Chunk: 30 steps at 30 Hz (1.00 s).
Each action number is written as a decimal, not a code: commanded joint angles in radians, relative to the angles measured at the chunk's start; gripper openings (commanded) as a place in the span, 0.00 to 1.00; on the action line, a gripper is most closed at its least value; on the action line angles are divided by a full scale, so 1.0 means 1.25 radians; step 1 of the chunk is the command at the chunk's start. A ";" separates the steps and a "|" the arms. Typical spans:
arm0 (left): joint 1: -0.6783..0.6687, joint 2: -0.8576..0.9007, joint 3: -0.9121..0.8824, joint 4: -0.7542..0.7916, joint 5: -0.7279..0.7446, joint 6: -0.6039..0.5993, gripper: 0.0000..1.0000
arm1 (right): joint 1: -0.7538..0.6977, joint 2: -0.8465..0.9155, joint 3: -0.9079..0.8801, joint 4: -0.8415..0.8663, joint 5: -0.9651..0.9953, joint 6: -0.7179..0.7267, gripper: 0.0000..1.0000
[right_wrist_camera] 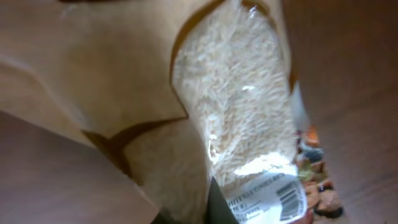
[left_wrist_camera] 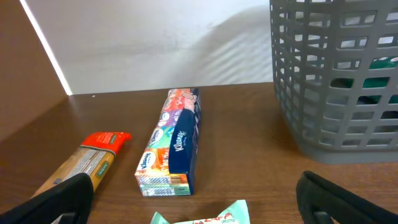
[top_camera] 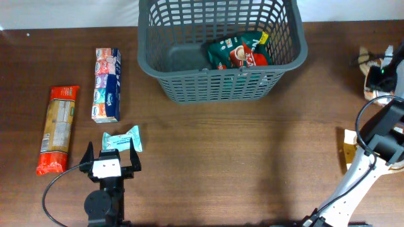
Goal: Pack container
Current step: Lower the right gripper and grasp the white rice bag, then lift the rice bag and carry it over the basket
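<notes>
The dark grey slotted container (top_camera: 169, 81) stands at the back middle and holds a green packet (top_camera: 238, 52); its wall also shows in the left wrist view (left_wrist_camera: 323, 93). My left gripper (top_camera: 108, 155) is open at the front left, its fingers wide apart on either side of the near end of a small mint-green packet (top_camera: 122, 140) (left_wrist_camera: 202, 216). My right gripper (right_wrist_camera: 214, 208) is at the far right edge, shut on a brown paper rice bag with a clear window (right_wrist_camera: 236, 106). Only a corner of the bag (top_camera: 349, 149) shows in the overhead view.
A tissue pack (top_camera: 107, 84) (left_wrist_camera: 171, 146) and a long orange pasta packet (top_camera: 58, 128) (left_wrist_camera: 87, 163) lie at the left. Tan packaging (top_camera: 369, 63) lies at the right edge by the right arm (top_camera: 382, 132). The table is dark brown wood.
</notes>
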 commanded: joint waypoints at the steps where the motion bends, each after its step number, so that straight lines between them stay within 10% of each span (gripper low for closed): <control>1: 0.002 -0.005 -0.003 -0.001 0.006 -0.007 0.99 | 0.017 -0.017 0.171 -0.023 -0.102 0.049 0.03; 9: 0.002 -0.005 -0.003 -0.001 0.006 -0.007 0.99 | 0.043 -0.019 0.596 -0.184 -0.195 0.076 0.04; 30: 0.002 -0.005 -0.003 -0.001 0.006 -0.007 0.99 | 0.425 -0.198 0.592 -0.032 -0.552 0.144 0.04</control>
